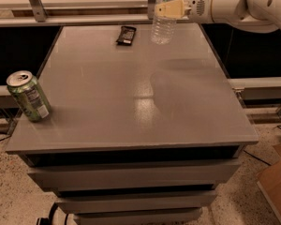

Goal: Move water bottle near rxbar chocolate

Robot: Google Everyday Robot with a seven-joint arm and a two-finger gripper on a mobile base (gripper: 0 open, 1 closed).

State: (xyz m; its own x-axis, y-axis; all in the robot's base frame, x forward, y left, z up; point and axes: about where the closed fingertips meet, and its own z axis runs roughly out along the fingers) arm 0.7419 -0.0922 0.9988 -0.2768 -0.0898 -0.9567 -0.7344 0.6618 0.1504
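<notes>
The water bottle (164, 22) is a clear plastic bottle at the far edge of the grey table (131, 102), its top cut off by the frame. My gripper (169, 7) comes in from the upper right on a white arm and is shut on the bottle's upper part, with a tan finger (171, 8) across it. The bottle hangs upright just above the tabletop or at it. The rxbar chocolate (126, 35) is a small dark flat wrapper lying on the table a short way left of the bottle.
A green soda can (28, 96) stands upright at the table's left front edge. A shelf with a metal post (36, 1) runs behind the table. A cardboard box (276, 182) sits on the floor at the right. Drawers (131, 177) lie below the tabletop.
</notes>
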